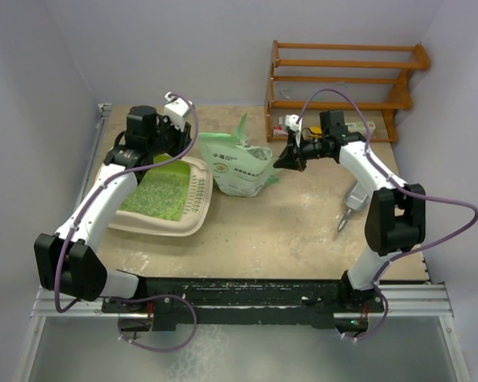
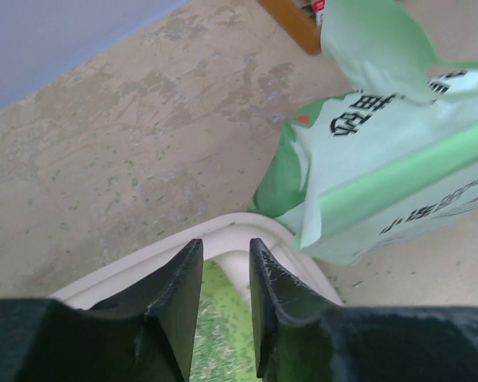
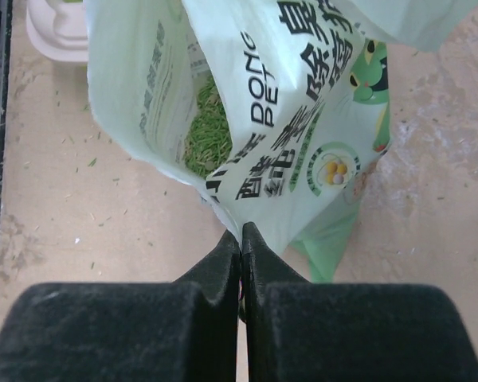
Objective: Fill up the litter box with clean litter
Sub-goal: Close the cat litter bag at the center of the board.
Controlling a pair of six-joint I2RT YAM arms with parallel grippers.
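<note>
From above we see the litter box (image 1: 163, 229) at the left of the table (image 1: 303, 231), clean litter (image 1: 159, 195) spread inside, the printed bag (image 1: 240, 169) just beside its slotted end. Left wrist: the left gripper (image 2: 224, 247) hangs over the box's corner, jaws slightly parted, empty. Right wrist: the right gripper (image 3: 240, 231) is pressed shut against the bag (pinching film? we cannot tell).

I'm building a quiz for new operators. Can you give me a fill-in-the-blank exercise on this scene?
1. Seen from the top camera, the printed bag stands just ____ of the litter box.
2. The right tool is ____.
3. The metal scoop lies on the table beside the ____ arm.
4. The clean litter in the box looks ____.
Missing words: right; shut; right; green.
</note>
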